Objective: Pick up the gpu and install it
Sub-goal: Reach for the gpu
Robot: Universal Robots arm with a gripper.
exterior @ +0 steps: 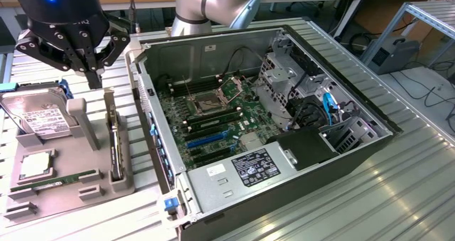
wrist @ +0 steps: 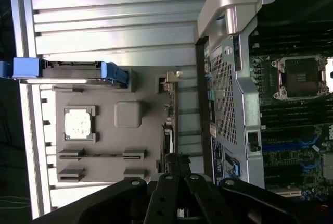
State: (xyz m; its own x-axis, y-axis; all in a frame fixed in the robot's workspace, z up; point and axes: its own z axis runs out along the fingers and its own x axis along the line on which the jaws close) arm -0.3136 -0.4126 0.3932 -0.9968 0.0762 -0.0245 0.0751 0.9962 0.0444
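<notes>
Room around the gripper (exterior: 94, 80) is generous in the exterior view: it hangs in free air above the far end of the grey tray (exterior: 106, 190), its two fingers pressed together with nothing between them. The gpu (exterior: 114, 142) stands on edge in a slot along the tray's side nearest the computer case (exterior: 284, 198), just below and towards the camera from the fingertips, apart from them. Only a narrow gap separates that edge of the tray from the case wall. The case lies open on its side on the ribbed metal table (exterior: 405, 198), its motherboard (exterior: 213, 118) exposed (the rim stands high all round it). Counted on the tray: one gpu, one hard drive (exterior: 39, 118) leaning in its cradle, one square processor (exterior: 34, 165) and one RAM stick (exterior: 61, 178) on edge.

Seen from the wrist view, the closed gripper (wrist: 176, 162) lines up with the gpu (wrist: 169, 125), which shows as a thin strip running along the tray (wrist: 127, 86) edge, with a slim channel between it and the perforated wall of the case (wrist: 239, 104). Bare ribbed table (wrist: 114, 21) stretches beyond the tray. The same count holds: one hard drive (wrist: 67, 67) with blue rails, one processor (wrist: 79, 122), one RAM stick (wrist: 101, 155), one gpu.
</notes>
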